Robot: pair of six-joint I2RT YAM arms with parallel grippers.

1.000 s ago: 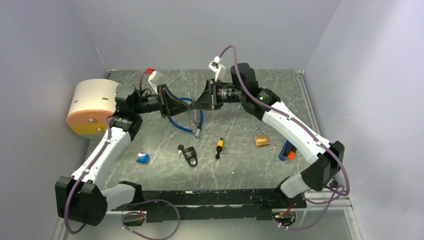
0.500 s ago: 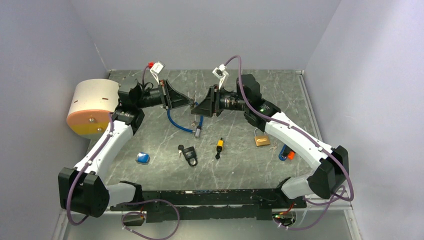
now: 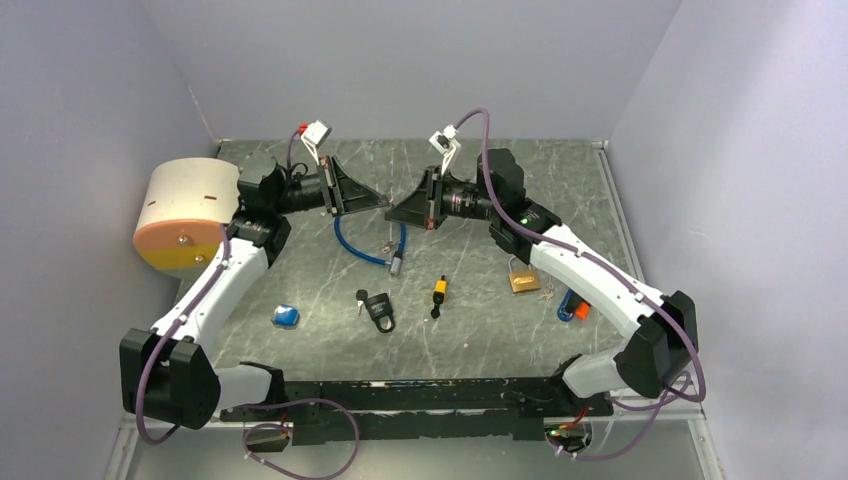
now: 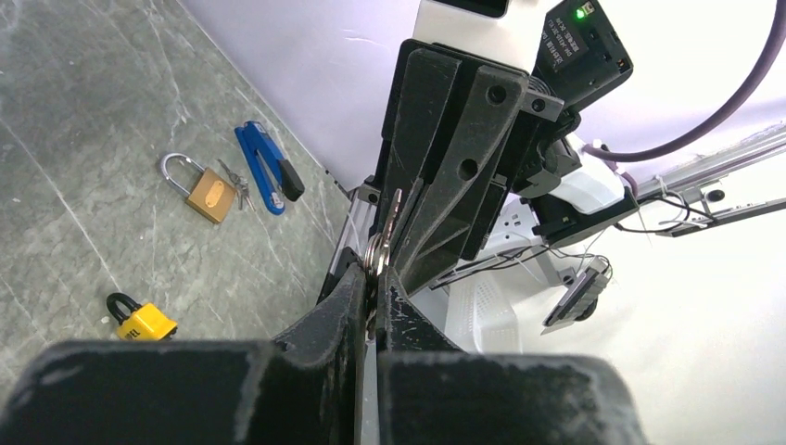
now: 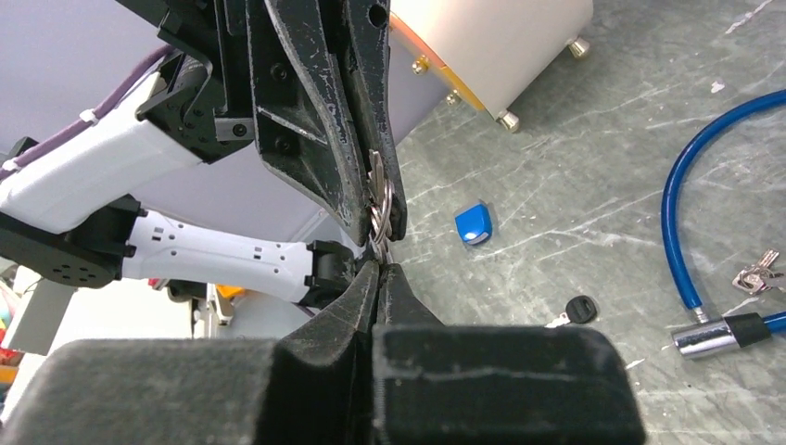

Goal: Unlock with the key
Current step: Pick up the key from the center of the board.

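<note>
My left gripper (image 3: 382, 203) and right gripper (image 3: 393, 211) meet tip to tip in the air above the blue cable lock (image 3: 345, 241). Between them is a small silver key ring (image 4: 377, 252) with a key (image 4: 394, 209). The left jaws are shut on the ring, which also shows in the right wrist view (image 5: 380, 200). The right jaws are shut on the key end of the same set. A second bunch of keys (image 5: 755, 273) lies on the table by the cable lock's metal barrel (image 5: 723, 334).
On the table lie a brass padlock (image 3: 522, 277), a black padlock (image 3: 380, 309) with a black-headed key (image 3: 360, 297), a small yellow padlock (image 3: 439, 291), a blue-and-orange lock (image 3: 573, 303) and a small blue object (image 3: 286, 316). A white-and-yellow cylinder (image 3: 185, 215) stands at the left wall.
Both wrists have turned, the left has risen slightly, and the meeting point of the two gripper tips has shifted slightly. The tips stay together on the key set.
</note>
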